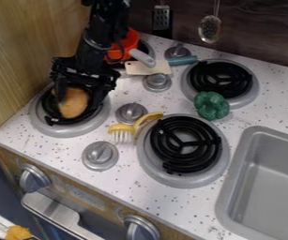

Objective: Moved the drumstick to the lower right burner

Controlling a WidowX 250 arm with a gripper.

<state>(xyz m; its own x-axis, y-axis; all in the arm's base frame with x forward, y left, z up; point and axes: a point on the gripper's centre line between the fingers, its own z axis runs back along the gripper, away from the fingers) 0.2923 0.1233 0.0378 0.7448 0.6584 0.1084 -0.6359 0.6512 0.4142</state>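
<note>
Beneath claw [77,97], between parted fingers: drumstick [74,104], on lower left burner [67,131].

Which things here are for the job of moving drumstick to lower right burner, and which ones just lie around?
For the job:
drumstick, with the gripper at it
lower right burner

Just around:
green toy vegetable
yellow-handled tool
teal-handled spatula
orange-red pan

Labels: no readable text; numbers: none legible; signs: none legible
</note>
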